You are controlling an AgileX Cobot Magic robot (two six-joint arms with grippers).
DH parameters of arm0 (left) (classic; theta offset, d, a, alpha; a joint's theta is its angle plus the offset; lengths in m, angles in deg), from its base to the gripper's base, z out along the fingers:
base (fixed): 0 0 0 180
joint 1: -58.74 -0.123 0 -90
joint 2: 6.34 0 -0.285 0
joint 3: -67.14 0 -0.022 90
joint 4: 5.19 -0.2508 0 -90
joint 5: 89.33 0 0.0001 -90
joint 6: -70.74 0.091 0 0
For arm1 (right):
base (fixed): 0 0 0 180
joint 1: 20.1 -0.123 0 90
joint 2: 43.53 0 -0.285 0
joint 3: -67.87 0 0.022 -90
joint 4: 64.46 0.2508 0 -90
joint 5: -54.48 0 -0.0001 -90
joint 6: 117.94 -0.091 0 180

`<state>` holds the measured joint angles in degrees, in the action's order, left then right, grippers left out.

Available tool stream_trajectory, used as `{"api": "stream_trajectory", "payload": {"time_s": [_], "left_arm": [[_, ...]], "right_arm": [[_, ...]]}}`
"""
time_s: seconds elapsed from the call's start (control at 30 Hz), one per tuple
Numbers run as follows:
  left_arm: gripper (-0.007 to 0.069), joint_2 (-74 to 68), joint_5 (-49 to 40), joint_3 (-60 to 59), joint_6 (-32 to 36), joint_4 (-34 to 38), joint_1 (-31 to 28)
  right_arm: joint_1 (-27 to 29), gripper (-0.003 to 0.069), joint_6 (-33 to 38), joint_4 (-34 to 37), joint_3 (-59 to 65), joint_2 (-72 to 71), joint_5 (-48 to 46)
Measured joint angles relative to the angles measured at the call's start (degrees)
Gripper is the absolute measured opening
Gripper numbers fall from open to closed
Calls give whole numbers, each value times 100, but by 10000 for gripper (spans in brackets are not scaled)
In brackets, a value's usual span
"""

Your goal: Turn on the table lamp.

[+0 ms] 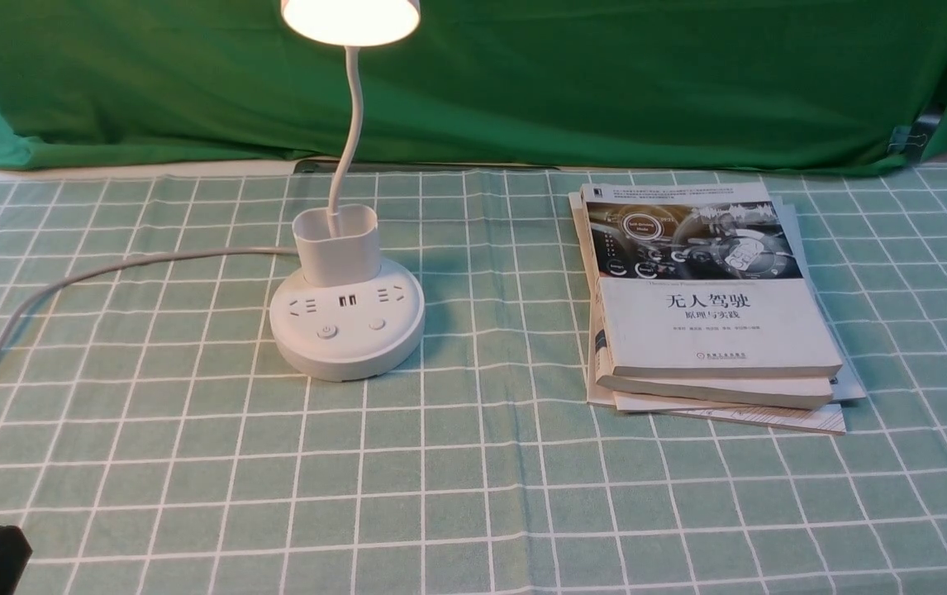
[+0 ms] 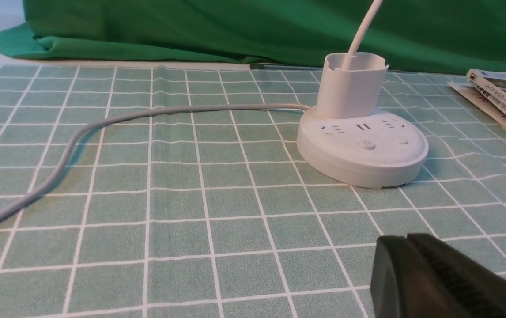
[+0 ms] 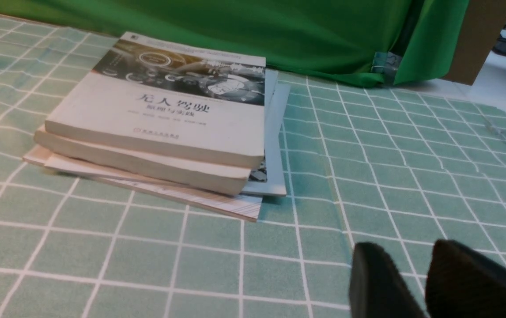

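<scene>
The white plastic table lamp (image 1: pixel 347 318) glows, its head cropped; only the front view shows the head. My left fingers (image 2: pixel 412 256) are pressed together, my right fingers (image 3: pixel 376 274) slightly spread, both well short.

Front high, wrists low; both share books (image 1: pixel 713 306).
</scene>
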<state>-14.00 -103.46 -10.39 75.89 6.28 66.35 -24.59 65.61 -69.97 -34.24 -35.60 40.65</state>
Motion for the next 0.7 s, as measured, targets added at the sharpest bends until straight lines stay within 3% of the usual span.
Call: {"api": "stream_trajectory", "payload": {"time_s": [0.7], "left_arm": [[21,0,-69,0,32,-6,0]], "right_arm": [[0,241,0,0,0,0,0]]}}
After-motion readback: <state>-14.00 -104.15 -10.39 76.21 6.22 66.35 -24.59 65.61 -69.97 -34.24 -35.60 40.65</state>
